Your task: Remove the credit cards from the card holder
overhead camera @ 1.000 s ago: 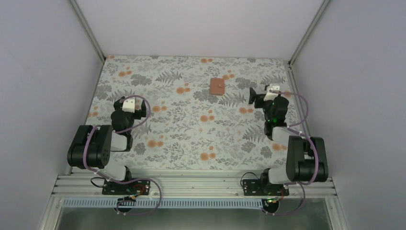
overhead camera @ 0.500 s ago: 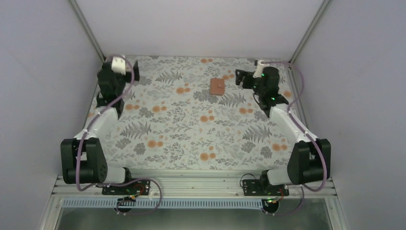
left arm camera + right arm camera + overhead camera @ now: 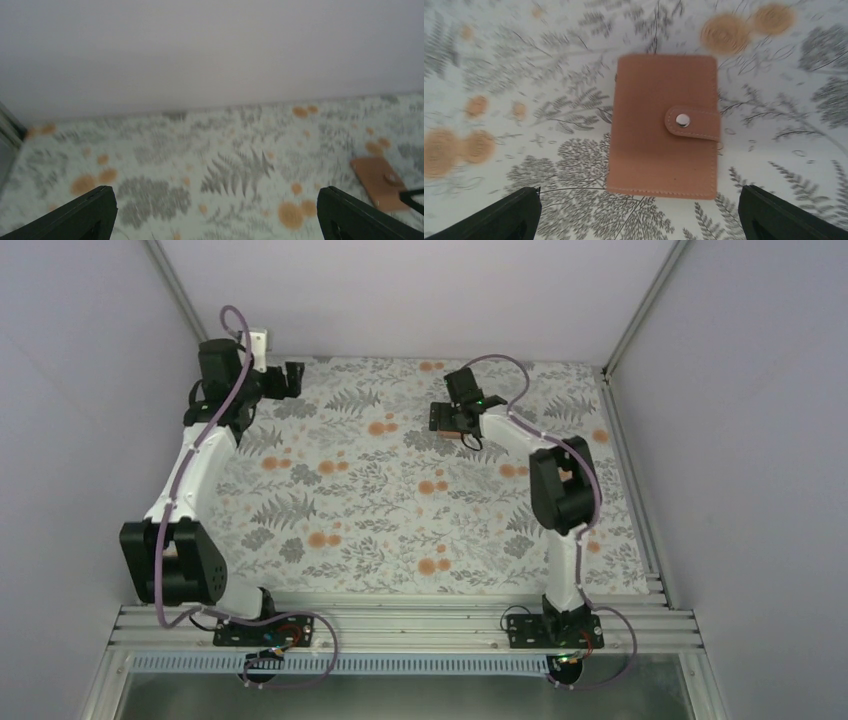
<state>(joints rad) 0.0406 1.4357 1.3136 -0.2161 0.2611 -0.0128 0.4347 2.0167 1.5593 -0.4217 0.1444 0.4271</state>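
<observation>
Floral tablecloth (image 3: pixel 400 500) with grey ferns and orange blobs all over, plain white walls (image 3: pixel 420 290) round it, that's my workspace. The card holder (image 3: pixel 659 125) lies flat on the cloth toward the far side, reddish-brown face up, folded shut with its little strap snapped down on a silver stud.

My right gripper (image 3: pixel 455 420) hangs straight above the card holder and looks down on it. Its fingers (image 3: pixel 499 215) are spread wide, one out past each side of the holder, gripping nothing. From the overhead view the holder is mostly hidden under that wrist.

My left gripper (image 3: pixel 290 380) is well off to the left of the card holder, up by the back wall. It's wide open too and holding nothing, and its camera catches the holder at the lower right edge, a bit blurry.
</observation>
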